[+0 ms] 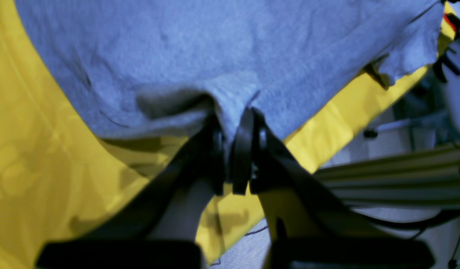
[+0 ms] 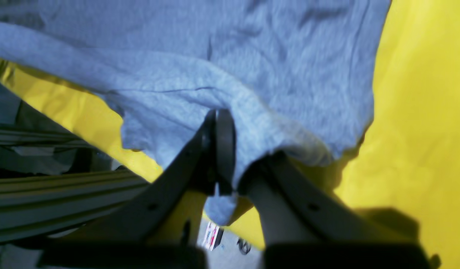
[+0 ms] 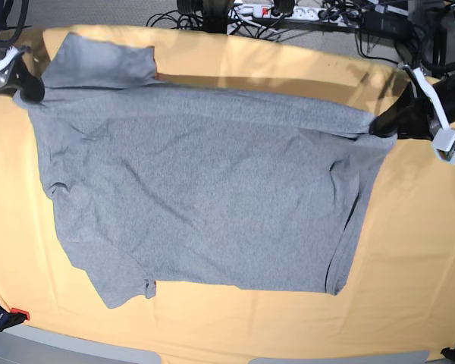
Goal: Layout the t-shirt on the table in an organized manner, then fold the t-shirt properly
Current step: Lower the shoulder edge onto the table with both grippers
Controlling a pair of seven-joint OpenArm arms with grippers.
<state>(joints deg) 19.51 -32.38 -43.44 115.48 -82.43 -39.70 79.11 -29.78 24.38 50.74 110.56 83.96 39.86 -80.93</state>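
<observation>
T-shirt: the grey t-shirt (image 3: 205, 189) lay spread across the middle of the table, plain side up, no lettering showing. It ran crosswise in the base view, one sleeve reaching toward the far left corner and the other toward the near left edge.

Table: the table (image 3: 417, 265), under its yellow-orange cloth, showed bare on all sides of the shirt, with the widest bare stretch on the base view's right.

Left gripper: the left gripper (image 1: 235, 149), at the base view's right (image 3: 383, 125), was clamped on a pinch of the shirt's edge. From the left wrist camera the dark fingers (image 1: 244, 145) stood pressed together with grey fabric bunched up between them.

Right gripper: the right gripper (image 2: 230, 157), at the base view's far left (image 3: 32, 92), was likewise closed on the shirt's edge. From the right wrist camera a fold of cloth was squeezed between the fingers (image 2: 224, 145) and a small tongue of it hung out below them.

Fabric between the grips: the far edge of the shirt ran between the two arms in a fairly straight line, with soft wrinkles fanning out from each pinch.

Beyond the table: cables and a power strip (image 3: 280, 11) lay on the floor past the far edge.
</observation>
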